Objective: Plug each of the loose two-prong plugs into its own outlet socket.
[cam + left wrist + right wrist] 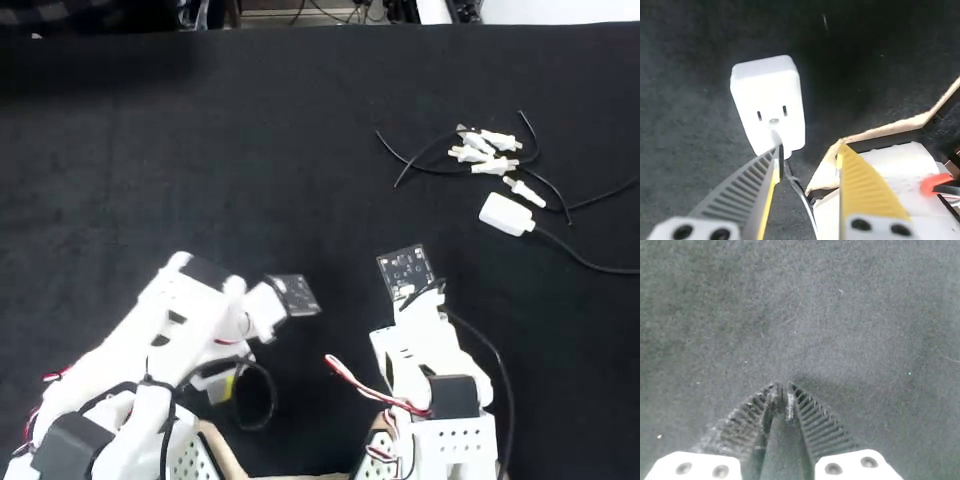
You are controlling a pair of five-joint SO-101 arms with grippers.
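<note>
Several white two-prong plugs with thin black leads lie in a loose cluster at the far right of the black cloth. A white outlet socket on a black cable lies just in front of them. A second white outlet socket faces up in the left wrist view, showing two slots and a round hole. My left gripper hangs open right over its near edge, with one fingertip at the block. My right gripper is shut over bare cloth, holding nothing. Both arms sit near the front edge.
A black cable loop lies by the left gripper. A cardboard edge and a white arm base with a red wire lie beside the left gripper. Black cloth covers the table.
</note>
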